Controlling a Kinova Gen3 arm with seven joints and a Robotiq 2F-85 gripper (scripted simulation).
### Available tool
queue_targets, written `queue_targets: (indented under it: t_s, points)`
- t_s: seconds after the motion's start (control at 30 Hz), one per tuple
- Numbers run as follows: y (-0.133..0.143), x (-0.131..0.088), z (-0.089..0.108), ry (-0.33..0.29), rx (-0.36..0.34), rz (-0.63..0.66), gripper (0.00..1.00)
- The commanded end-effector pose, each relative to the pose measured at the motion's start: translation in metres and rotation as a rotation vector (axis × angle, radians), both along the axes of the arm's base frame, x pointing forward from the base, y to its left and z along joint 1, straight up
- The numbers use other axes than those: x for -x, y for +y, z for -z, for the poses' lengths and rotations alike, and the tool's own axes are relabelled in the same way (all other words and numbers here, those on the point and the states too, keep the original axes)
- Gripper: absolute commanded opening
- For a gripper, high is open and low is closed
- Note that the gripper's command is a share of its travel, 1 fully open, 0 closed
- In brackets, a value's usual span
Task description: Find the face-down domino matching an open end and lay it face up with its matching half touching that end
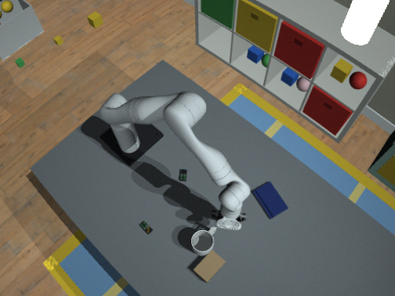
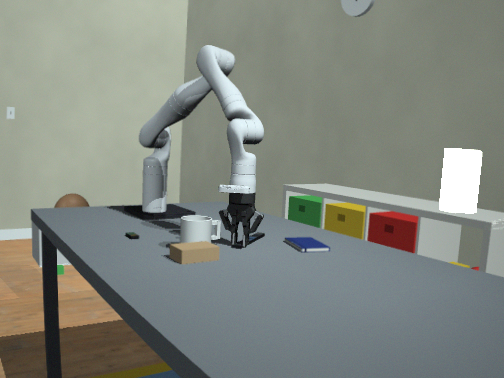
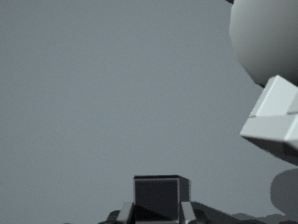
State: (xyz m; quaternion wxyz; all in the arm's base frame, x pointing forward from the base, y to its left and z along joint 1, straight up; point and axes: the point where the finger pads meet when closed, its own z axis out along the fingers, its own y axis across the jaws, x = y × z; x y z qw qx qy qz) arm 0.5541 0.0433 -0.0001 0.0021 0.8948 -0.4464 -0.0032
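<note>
My gripper [image 2: 239, 244] [image 3: 156, 213] points down at the table, close beside the mug, and is shut on a dark domino [image 3: 156, 196]. That domino shows a plain dark side in the wrist view; its pips are not visible. In the top view the wrist hides the fingertips. A dark, flat strip [image 2: 257, 237], perhaps the line, lies just behind the fingers in the exterior view; its pips cannot be read. A domino with green pips [image 1: 183, 175] lies face up nearer the base. Another domino [image 1: 146, 227] [image 2: 132, 235] lies face up, with green and orange pips.
A white mug [image 1: 202, 243] [image 2: 196, 229] [image 3: 267, 40] stands close to the gripper, its handle [image 3: 272, 122] toward the fingers. A tan box [image 1: 209, 266] [image 2: 194, 252] lies beyond the mug. A blue book [image 1: 269, 200] [image 2: 307, 244] lies on the gripper's other side.
</note>
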Motion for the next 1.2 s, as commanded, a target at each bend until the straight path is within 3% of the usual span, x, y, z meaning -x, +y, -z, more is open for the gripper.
queue_targets:
  t_s: [0.0, 1.17]
  points:
    - [0.0046, 0.0006, 0.0007, -0.002, -0.005, 0.005, 0.29]
    - [0.0093, 0.0028, 0.0007, -0.002, -0.005, 0.005, 0.29]
